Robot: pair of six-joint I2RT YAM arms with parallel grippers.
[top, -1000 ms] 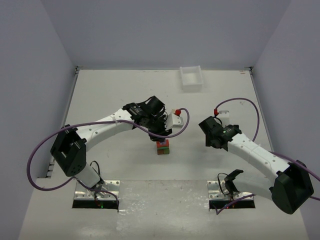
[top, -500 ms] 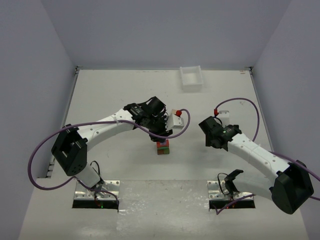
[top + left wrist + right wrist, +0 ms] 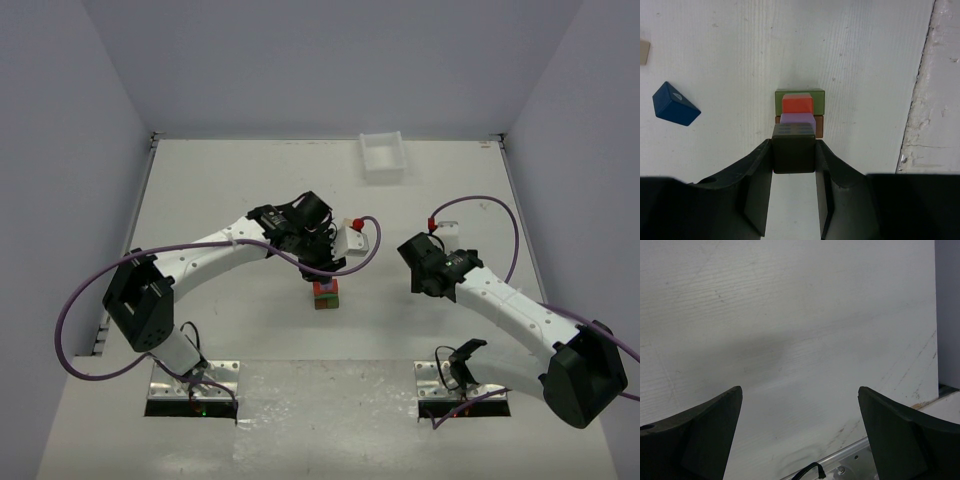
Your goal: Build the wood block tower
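The tower (image 3: 325,293) stands mid-table. In the left wrist view it shows a green block (image 3: 800,96) and a brown block (image 3: 819,126) at the bottom, a red-orange block (image 3: 797,104) above, then a purple block (image 3: 797,118). My left gripper (image 3: 794,156) is shut on a dark olive cube (image 3: 794,150) right over the purple block; I cannot tell if they touch. A blue roof-shaped block (image 3: 675,104) lies loose on the table to the left. My right gripper (image 3: 800,400) is open and empty over bare table, right of the tower (image 3: 432,270).
A white plastic tray (image 3: 383,155) stands at the back of the table. A beige block (image 3: 644,51) shows at the left edge of the left wrist view. The rough near strip of the table (image 3: 935,100) lies right of the tower in that view.
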